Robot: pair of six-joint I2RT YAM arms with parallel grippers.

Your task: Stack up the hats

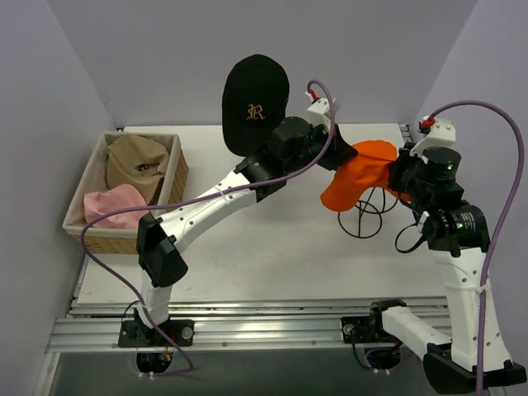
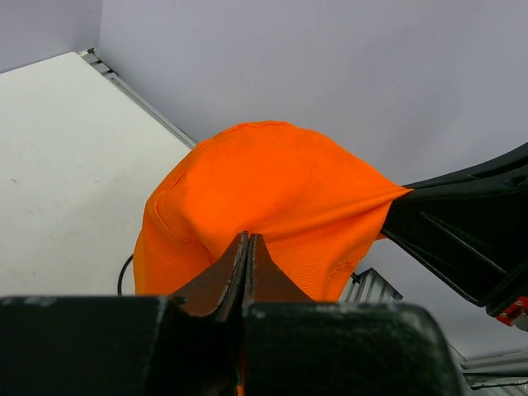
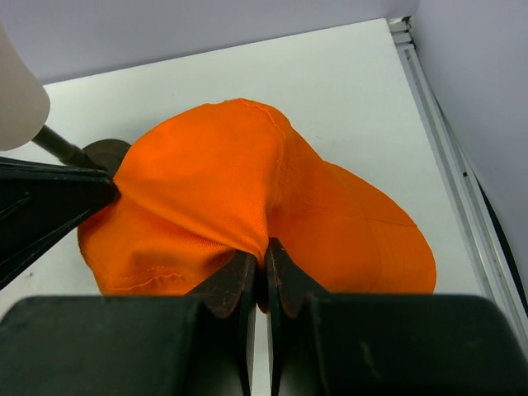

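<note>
A bright orange hat hangs stretched above the table between both grippers. My left gripper is shut on a fold of the orange hat at its left side, and my right gripper is shut on a pinch of the orange hat at its right side. From above, the left gripper and the right gripper flank the hat. A black cap with a gold "R" stands high at the back; what carries it is hidden. A tan cap and a pale pink hat lie in a basket.
The woven basket stands at the table's left edge. Dark wire loops of a stand lie on the table under the orange hat. A cream head form on a dark stem shows beside the hat. Walls close off the back and sides.
</note>
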